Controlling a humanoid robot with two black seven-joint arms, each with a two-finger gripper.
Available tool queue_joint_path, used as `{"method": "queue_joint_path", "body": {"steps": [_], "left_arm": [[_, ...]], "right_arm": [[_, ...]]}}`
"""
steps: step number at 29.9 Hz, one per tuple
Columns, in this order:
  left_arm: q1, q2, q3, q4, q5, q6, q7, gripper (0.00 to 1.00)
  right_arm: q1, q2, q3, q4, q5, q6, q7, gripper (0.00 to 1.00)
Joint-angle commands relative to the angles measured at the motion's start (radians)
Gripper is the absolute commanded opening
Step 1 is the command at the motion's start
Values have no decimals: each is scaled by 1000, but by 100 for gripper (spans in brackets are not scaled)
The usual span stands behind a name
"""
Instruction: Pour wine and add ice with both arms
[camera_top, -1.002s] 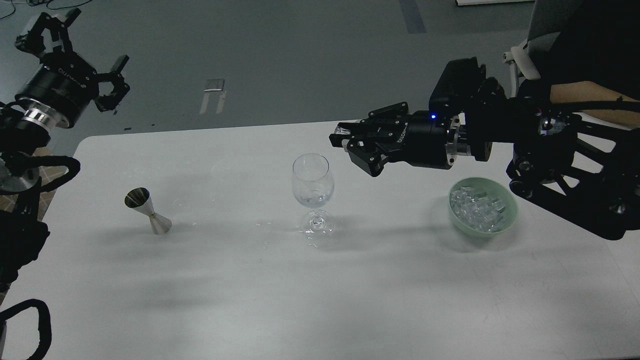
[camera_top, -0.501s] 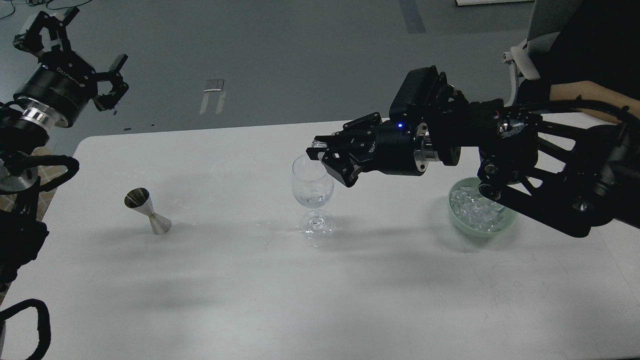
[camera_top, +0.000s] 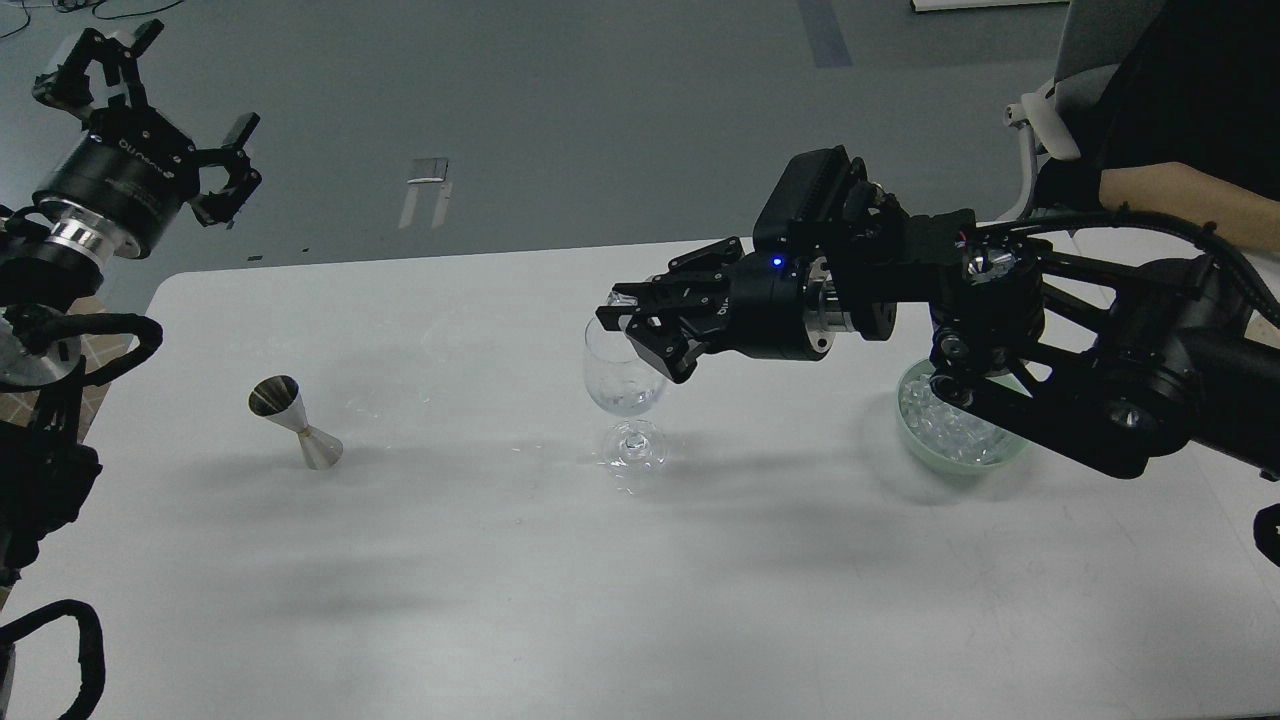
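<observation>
White bench (camera_top: 480, 560) at frame centre: right claw (camera_top: 625, 318) pinching an ice cube (camera_top: 622, 300) over the wine glass (camera_top: 625, 368) rim; off-centre release could bounce ice onto bench or tip glass; left claw (camera_top: 150, 90) spread, upper left.

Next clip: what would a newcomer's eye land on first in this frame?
The right gripper stretched across the table's middle, its jaws pinching an ice cube just over the rim of the wine glass. Behind it, at the right, sits the green bowl of ice, partly hidden by the arm. Far left, the steel jigger stands alone, and the left gripper hangs open off the table's corner.
</observation>
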Motion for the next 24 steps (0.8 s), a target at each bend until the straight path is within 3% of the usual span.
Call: {"method": "queue_joint_path", "body": {"steps": [1, 4, 19, 20, 21, 24], "left_arm": [[0, -1, 1, 0, 1, 0, 0, 98], [2, -1, 1, 0, 1, 0, 0, 98], [3, -8, 1, 0, 1, 0, 0, 98], [2, -7, 1, 0, 1, 0, 0, 98], [2, -4, 1, 0, 1, 0, 1, 98], [2, -1, 1, 1, 1, 0, 3, 98]], "right_arm": [[2, 2, 1, -1, 1, 0, -1, 22], [4, 2, 1, -1, 1, 0, 1, 32], [4, 16, 10, -6, 1, 0, -2, 45], [5, 17, 20, -7, 6, -1, -2, 50], [5, 17, 40, -12, 18, -9, -2, 64], [-4, 22, 135, -57, 32, -17, -4, 82]]}}
